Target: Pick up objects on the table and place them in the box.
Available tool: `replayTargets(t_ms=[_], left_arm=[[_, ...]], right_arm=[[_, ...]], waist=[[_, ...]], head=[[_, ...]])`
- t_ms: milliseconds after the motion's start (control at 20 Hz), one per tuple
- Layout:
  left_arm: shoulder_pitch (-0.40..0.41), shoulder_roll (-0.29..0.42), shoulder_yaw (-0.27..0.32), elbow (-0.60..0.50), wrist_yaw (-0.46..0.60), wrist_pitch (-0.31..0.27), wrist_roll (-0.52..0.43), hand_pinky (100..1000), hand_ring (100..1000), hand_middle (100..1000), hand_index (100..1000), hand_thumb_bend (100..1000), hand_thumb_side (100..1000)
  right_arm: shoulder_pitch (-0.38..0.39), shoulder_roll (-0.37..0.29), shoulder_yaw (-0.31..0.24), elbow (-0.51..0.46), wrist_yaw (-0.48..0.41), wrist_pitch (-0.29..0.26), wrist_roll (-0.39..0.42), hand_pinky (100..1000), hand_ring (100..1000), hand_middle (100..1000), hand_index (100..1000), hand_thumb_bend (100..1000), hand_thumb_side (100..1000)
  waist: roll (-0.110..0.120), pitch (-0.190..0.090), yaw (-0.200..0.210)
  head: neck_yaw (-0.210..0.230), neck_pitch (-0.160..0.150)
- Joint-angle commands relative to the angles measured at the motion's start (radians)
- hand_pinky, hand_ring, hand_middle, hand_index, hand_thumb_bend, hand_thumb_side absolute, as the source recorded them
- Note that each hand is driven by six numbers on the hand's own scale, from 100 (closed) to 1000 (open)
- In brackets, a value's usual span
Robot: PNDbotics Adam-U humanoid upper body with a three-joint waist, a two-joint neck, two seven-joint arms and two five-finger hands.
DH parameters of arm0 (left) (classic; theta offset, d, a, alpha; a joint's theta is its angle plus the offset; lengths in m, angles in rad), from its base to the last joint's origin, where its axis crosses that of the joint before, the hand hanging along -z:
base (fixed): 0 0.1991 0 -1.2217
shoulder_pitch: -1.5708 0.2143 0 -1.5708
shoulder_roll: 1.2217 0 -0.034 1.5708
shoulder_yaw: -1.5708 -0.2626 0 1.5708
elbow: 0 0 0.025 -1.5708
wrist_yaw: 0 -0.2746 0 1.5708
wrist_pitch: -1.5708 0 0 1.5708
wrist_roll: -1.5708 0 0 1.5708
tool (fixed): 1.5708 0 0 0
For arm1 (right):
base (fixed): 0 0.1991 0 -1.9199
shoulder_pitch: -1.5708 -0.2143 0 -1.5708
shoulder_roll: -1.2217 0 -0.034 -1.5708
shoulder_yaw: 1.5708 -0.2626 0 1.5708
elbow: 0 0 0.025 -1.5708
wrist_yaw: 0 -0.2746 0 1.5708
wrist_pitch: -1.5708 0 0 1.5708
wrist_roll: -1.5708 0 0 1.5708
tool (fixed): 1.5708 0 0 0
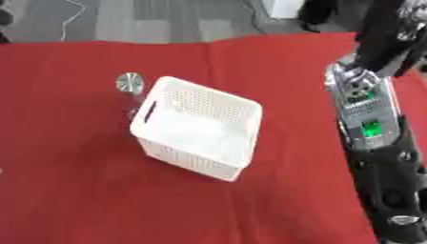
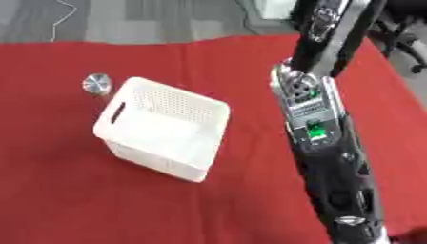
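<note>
Red cloth (image 1: 83, 200) covers basically the whole frame, grey floor (image 1: 167, 19) along the top, and a white cable (image 1: 71, 14) upper left.

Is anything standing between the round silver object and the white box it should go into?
Nothing visible does. The round silver object stands on the red cloth just off the white box's far left corner, and the box is open-topped.

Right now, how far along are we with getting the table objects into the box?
Done: nothing yet; the white box shows only a pale interior. In hand: nothing visible; the right arm crosses the red cloth, but I can't make out either hand. Left: the round silver object stands on the cloth beside the box's far left corner.
</note>
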Motion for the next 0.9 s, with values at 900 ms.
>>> replayTargets(t_ms=[900], left_arm=[[-0.002,0.099,-0.001,-0.015,-0.006,0.026,-0.111,666,559,856,881,205,876]], right_arm=[[-0.013,-0.019,-0.003,-0.018,-0.004,-0.112,-0.107,697,690,685,717,100,1000]], waist=[[0.013,-0.018,-0.015]], head=[[-0.025,0.000]])
